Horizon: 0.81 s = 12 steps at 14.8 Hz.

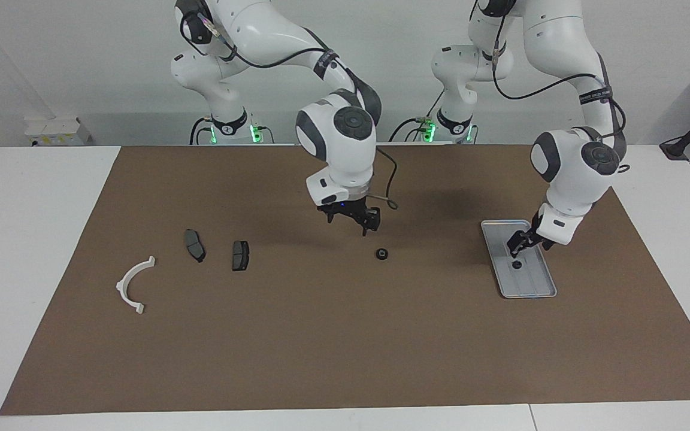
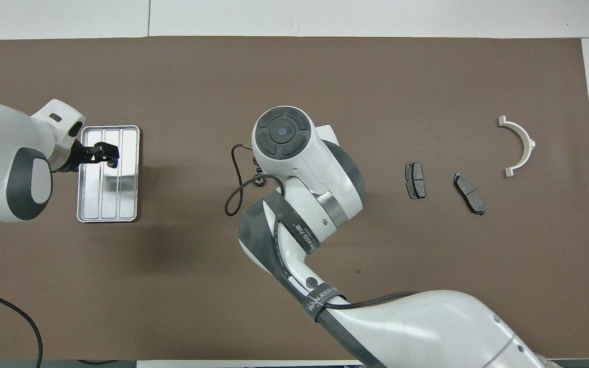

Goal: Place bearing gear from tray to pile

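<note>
A small black bearing gear [image 1: 517, 264] lies in the silver tray [image 1: 535, 284] at the left arm's end of the table. My left gripper [image 1: 516, 248] hangs open just over that gear, which it partly covers in the overhead view [image 2: 112, 163]. A second black gear [image 1: 382, 254] rests on the brown mat mid-table. My right gripper [image 1: 353, 222] hovers open and holds nothing, above the mat beside this gear. The pile is a white arc [image 1: 134, 284] and two dark pads [image 1: 194, 245] [image 1: 240, 255] toward the right arm's end.
A brown mat [image 1: 345, 347] covers most of the white table. From overhead, the right arm's wrist [image 2: 294, 153] hides most of its own gripper, and its cable crosses the mid-table gear. The tray [image 2: 120, 204], arc [image 2: 519, 145] and pads [image 2: 415, 180] [image 2: 470, 186] show there.
</note>
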Each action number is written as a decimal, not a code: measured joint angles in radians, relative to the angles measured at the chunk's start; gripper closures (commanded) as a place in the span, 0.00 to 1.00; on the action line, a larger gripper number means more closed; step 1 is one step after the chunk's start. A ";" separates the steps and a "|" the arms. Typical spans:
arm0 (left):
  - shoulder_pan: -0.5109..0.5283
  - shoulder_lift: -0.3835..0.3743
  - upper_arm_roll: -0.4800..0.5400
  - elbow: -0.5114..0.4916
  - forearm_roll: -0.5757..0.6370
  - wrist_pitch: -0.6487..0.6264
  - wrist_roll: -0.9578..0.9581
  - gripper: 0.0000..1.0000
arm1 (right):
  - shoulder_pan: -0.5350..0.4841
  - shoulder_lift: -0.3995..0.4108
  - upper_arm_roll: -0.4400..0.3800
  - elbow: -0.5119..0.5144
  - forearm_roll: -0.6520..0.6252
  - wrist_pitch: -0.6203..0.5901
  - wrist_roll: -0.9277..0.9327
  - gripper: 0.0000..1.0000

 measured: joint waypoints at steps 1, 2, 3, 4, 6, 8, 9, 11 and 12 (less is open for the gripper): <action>0.000 0.000 0.000 -0.001 0.000 0.003 0.000 0.02 | 0.016 0.056 -0.001 0.057 -0.003 0.000 0.023 0.00; 0.000 0.001 0.000 -0.003 0.000 0.006 0.000 0.02 | 0.026 0.107 -0.001 0.111 -0.005 0.000 0.035 0.00; 0.000 0.003 0.000 -0.010 0.000 0.018 0.000 0.02 | 0.031 0.145 -0.003 0.152 -0.006 0.000 0.037 0.00; 0.000 0.007 0.000 -0.022 0.000 0.045 0.000 0.02 | 0.032 0.175 -0.003 0.187 -0.006 0.000 0.037 0.00; 0.000 0.024 0.000 -0.044 0.000 0.097 0.000 0.02 | 0.033 0.213 -0.003 0.226 -0.006 0.000 0.037 0.00; 0.000 0.042 0.000 -0.051 0.000 0.124 0.000 0.02 | 0.041 0.249 -0.004 0.254 -0.006 0.000 0.037 0.00; 0.000 0.046 0.001 -0.051 0.000 0.127 0.000 0.02 | 0.047 0.267 -0.005 0.268 -0.006 0.000 0.037 0.00; 0.001 0.049 0.002 -0.051 0.000 0.129 0.000 0.04 | 0.055 0.293 -0.006 0.286 -0.006 0.000 0.037 0.00; 0.001 0.049 0.001 -0.052 0.000 0.132 0.000 0.05 | 0.061 0.301 -0.006 0.290 -0.006 0.000 0.037 0.00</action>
